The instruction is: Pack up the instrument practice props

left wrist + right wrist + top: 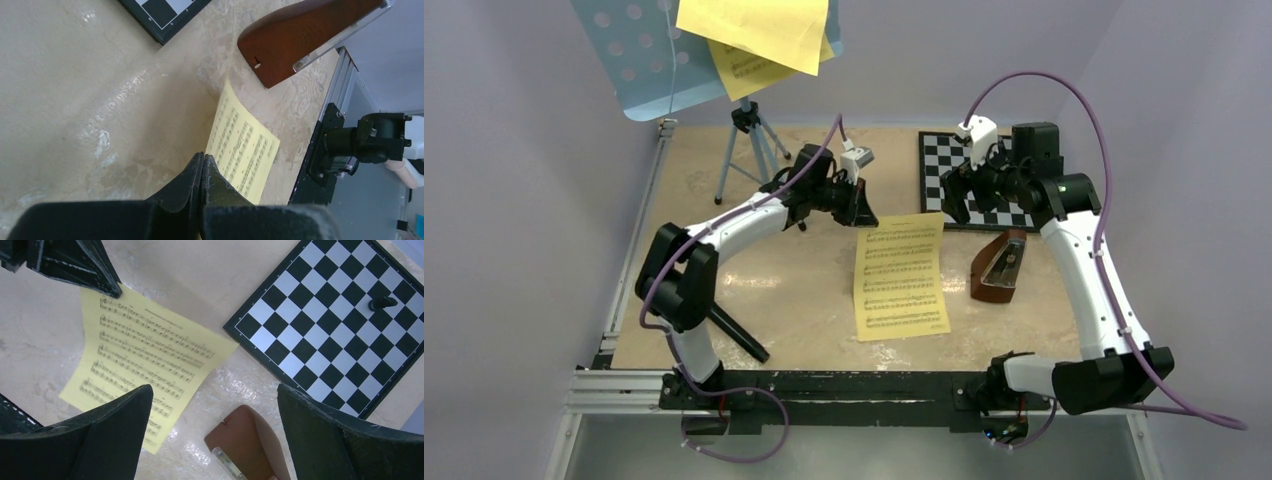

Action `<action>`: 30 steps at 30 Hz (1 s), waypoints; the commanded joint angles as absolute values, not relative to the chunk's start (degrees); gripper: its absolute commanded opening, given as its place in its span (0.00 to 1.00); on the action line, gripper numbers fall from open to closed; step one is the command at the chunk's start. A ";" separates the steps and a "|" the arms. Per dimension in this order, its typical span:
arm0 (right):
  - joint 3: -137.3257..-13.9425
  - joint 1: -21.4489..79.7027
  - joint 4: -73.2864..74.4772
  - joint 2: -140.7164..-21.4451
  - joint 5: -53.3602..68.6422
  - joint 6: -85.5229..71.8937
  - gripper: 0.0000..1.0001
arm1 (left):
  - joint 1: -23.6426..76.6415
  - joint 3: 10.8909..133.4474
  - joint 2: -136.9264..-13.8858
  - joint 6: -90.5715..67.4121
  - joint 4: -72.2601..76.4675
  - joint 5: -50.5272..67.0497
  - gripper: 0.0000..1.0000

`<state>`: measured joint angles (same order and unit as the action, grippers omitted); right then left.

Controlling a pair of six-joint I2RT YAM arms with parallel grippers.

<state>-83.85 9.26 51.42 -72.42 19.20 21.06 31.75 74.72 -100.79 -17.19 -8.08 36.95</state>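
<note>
The left pincer (202,159) has its two fingers pressed together, with the tips at the far left corner of the loose yellow sheet (902,275). The paper is pinched between them. This sheet of printed music is lifted off the desk (794,290) at that corner and is the landmark for the rest.

The right pincer (212,390) stands wide apart and grips nothing. It hangs above the desk off the sheet's far right corner.

Just to the right of the sheet is the brown metronome (999,265). It sits apart from the paper, with its narrow end pointing away from the arm bases. Beyond the sheet's far right corner is the black-and-white chessboard (969,175), close to the paper without touching it. One small dark piece (382,303) stands on the board.

Well beyond the sheet and to its left, the light-blue music stand (749,150) stands on its tripod at the far side of the desk. More yellow pages (759,30) rest on its perforated tray (639,60), overlapping each other and hanging past the tray's lower edge.
</note>
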 commanded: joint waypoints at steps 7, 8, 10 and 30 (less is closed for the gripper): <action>-84.21 7.51 48.96 -74.36 19.59 20.14 0.98 | 33.80 78.60 -109.92 -26.29 -7.43 37.17 0.00; -84.41 7.50 48.93 -74.58 19.68 19.99 0.98 | 33.87 78.74 -110.66 -25.29 -7.62 37.36 0.00; -84.61 7.49 48.84 -74.83 19.77 19.65 0.98 | 33.84 79.00 -111.55 -21.91 -7.72 39.13 0.00; -82.07 7.31 50.26 -72.33 19.77 19.63 0.99 | 35.02 82.17 -117.05 -25.14 -7.08 37.89 0.00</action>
